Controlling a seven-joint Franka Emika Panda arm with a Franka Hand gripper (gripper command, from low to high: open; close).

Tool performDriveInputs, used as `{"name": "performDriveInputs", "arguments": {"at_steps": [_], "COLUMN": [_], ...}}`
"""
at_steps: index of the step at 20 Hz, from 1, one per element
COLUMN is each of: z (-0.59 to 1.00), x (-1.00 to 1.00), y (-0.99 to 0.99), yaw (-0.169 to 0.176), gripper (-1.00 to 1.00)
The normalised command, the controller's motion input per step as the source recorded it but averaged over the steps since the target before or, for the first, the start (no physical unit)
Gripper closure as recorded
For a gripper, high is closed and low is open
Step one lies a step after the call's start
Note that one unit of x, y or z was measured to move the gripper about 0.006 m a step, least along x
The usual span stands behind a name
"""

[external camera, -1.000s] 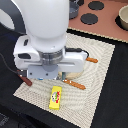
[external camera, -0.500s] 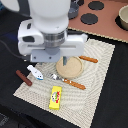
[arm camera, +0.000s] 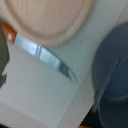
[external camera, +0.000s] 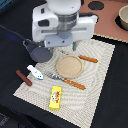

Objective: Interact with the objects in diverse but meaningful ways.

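Note:
The objects lie on a striped placemat (external camera: 100, 80). A grey-blue pot (external camera: 37, 52) sits at the mat's far corner on the exterior view's left. A round wooden board (external camera: 69, 66) is in the middle, with an orange-handled knife (external camera: 65, 81) in front of it. The same board (arm camera: 50, 20), knife (arm camera: 47, 55) and pot (arm camera: 115, 75) fill the wrist view. A brown stick (external camera: 23, 77), a white-and-blue piece (external camera: 35, 73) and a yellow packet (external camera: 55, 97) lie nearer the front. My gripper (external camera: 71, 47) hangs above the pot and board, open and in plain view. It holds nothing that I can see.
A second orange-handled utensil (external camera: 88, 59) lies beside the board on the exterior view's right. A pinkish toy stove (external camera: 107, 20) with dark burners and a bowl (external camera: 123, 17) stands at the back right. Dark table surrounds the mat.
The arm has risen and pulled back toward the far side, uncovering the white-and-blue piece, the knife and the wooden board. The objects themselves stayed put.

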Motion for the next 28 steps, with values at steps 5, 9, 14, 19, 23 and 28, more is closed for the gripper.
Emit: {"name": "performDriveInputs", "arguments": {"at_steps": [5,9,14,19,23,28], "z": [0.04,0.00,-0.07,-0.17,-0.26,-0.33], "x": [-0.76,-0.78,-0.66,-0.39,-0.34,-0.42], "y": [0.46,0.28,0.07,-0.03,-0.01,-0.04], "yaw": [0.018,0.015,0.000,0.000,0.000,0.000], "gripper": [-1.00,-1.00,-1.00,-1.00,-1.00,-1.00]}}
